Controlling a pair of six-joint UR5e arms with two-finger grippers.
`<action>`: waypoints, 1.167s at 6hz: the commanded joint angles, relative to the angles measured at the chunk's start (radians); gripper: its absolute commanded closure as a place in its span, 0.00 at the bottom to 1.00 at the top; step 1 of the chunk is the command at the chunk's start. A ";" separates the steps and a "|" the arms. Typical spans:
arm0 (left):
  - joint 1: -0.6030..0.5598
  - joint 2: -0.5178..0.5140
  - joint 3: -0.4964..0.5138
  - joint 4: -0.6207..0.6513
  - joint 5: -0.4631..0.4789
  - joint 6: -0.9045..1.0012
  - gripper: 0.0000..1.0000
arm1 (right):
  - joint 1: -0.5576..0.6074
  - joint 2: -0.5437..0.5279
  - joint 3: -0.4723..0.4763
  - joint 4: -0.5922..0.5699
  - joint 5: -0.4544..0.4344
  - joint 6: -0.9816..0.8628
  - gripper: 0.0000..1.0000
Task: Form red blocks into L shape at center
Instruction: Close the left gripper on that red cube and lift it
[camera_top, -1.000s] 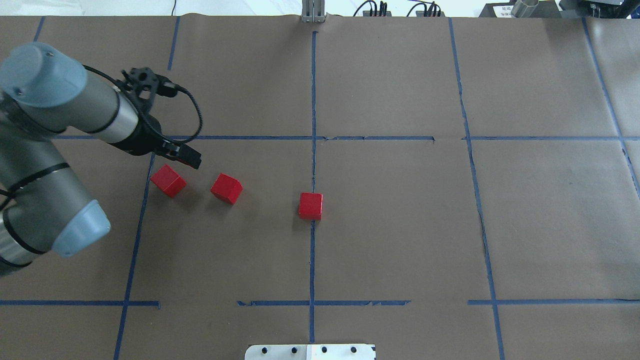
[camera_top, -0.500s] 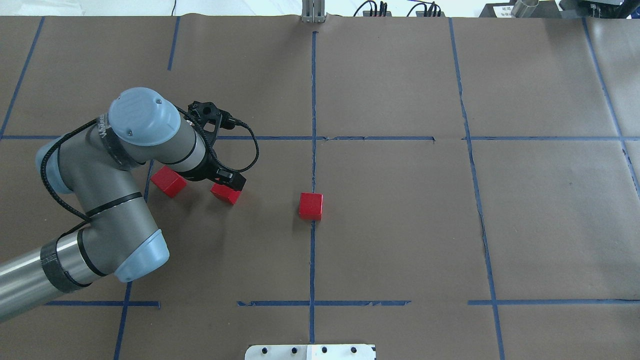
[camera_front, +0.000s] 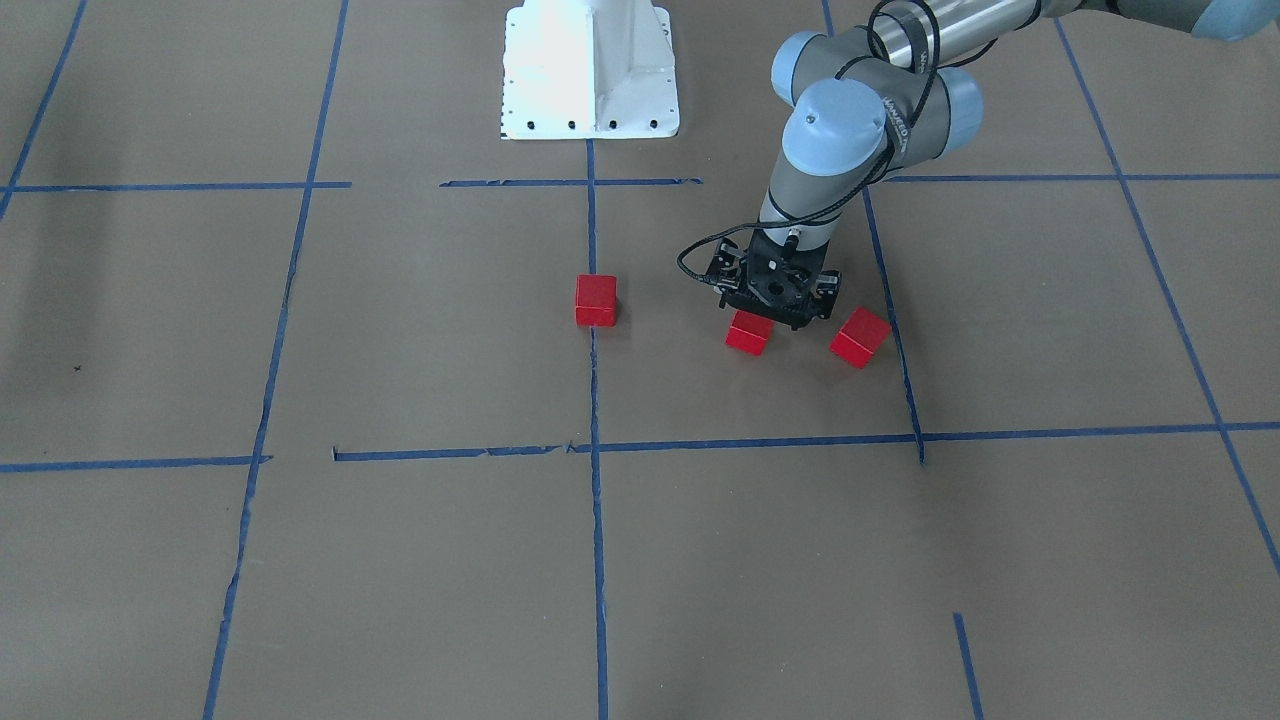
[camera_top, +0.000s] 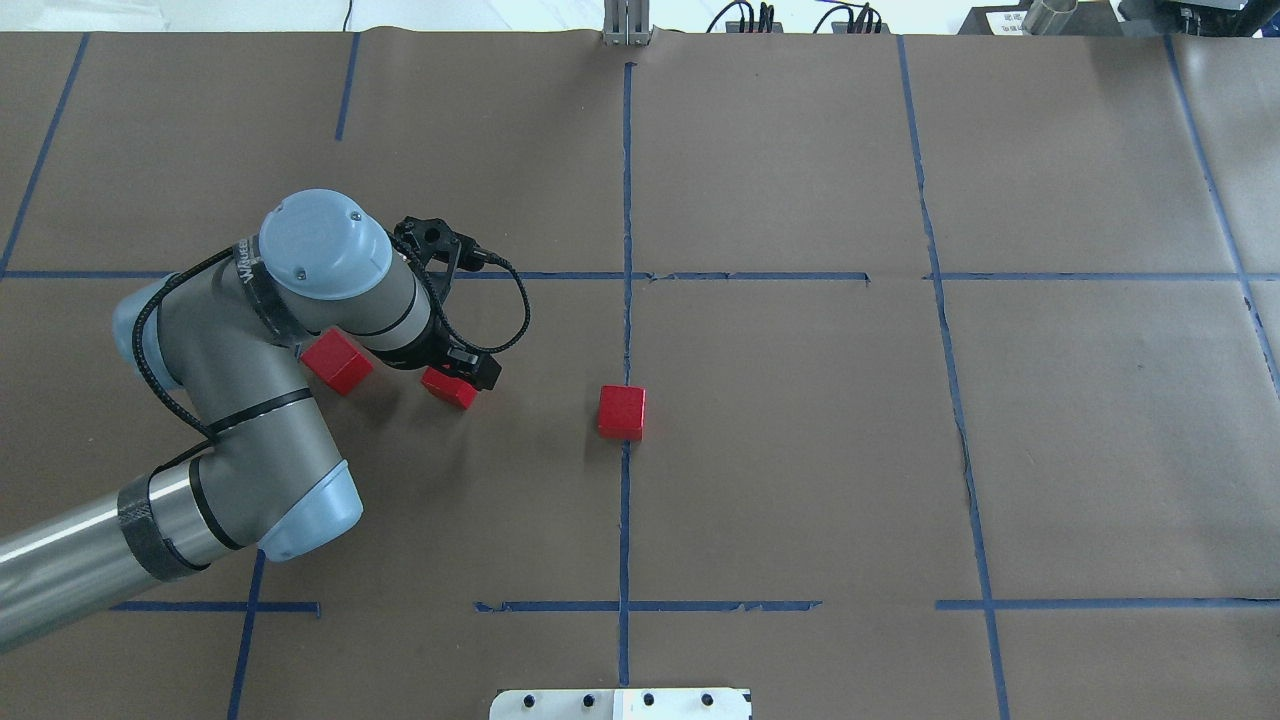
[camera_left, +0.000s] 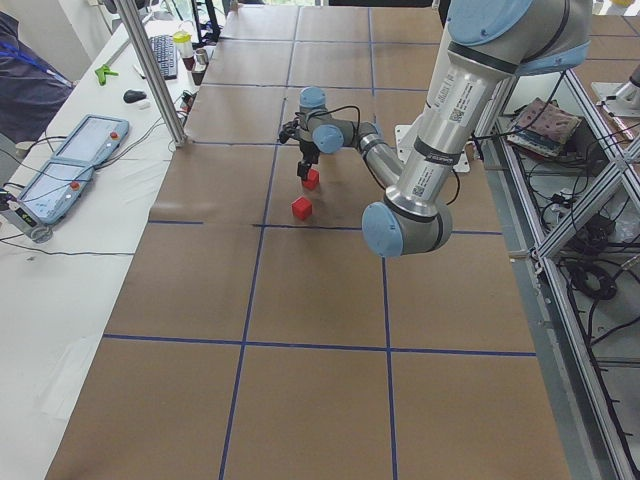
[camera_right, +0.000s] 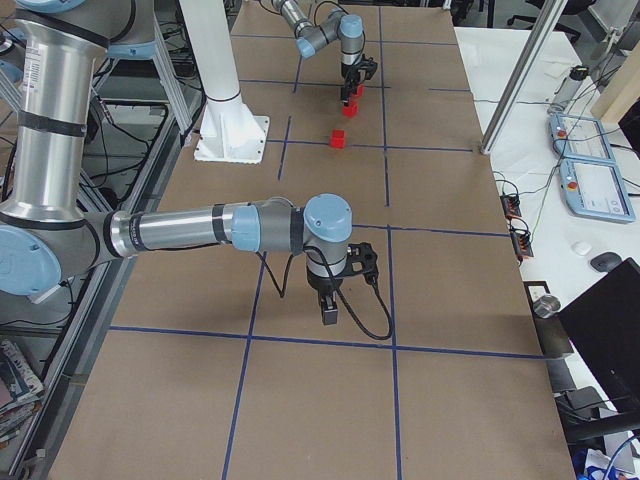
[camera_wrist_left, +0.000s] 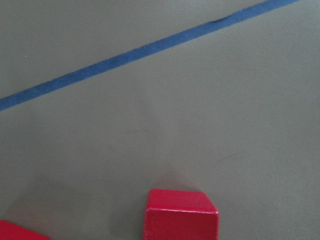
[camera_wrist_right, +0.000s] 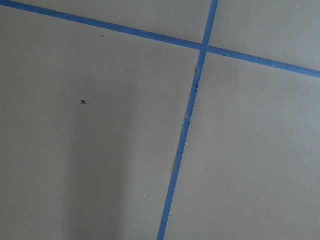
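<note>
1. Along the centre line (camera_top: 624, 500) of the brown paper (camera_top: 800, 450), you have one red block (camera_top: 621, 411) sitting on the tape. It is the only one of the three at the center.
2. Toward the robot's left lie the other two: the middle block (camera_top: 449, 388) and the outer block (camera_top: 338, 362). They are apart from each other, well apart from the first, and both turned askew to the grid.
3. Your left gripper (camera_top: 470, 372) hangs right over the middle block. Its own body hides the jaws, so I cannot tell whether they are spread, but they are not closed on the cube. The wrist view shows the cube at its lower edge and no fingers.
4. Your right gripper (camera_right: 329, 318) points down at paper far from the blocks. It shows only from the side, so its opening cannot be judged.
5. I judge the task early: no L exists yet, and two blocks remain to be brought in and squared against the first.
6. No container shows in any view — each block rests directly on the paper.
</note>
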 joint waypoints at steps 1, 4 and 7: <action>0.019 -0.011 0.033 -0.003 0.000 0.001 0.00 | 0.000 -0.002 -0.003 0.000 0.002 0.000 0.00; 0.023 -0.040 0.101 -0.048 -0.001 0.001 0.44 | 0.000 -0.002 -0.004 0.000 0.002 -0.002 0.00; 0.017 -0.084 0.095 -0.031 -0.002 -0.170 0.84 | 0.000 -0.002 -0.001 0.000 0.003 -0.002 0.00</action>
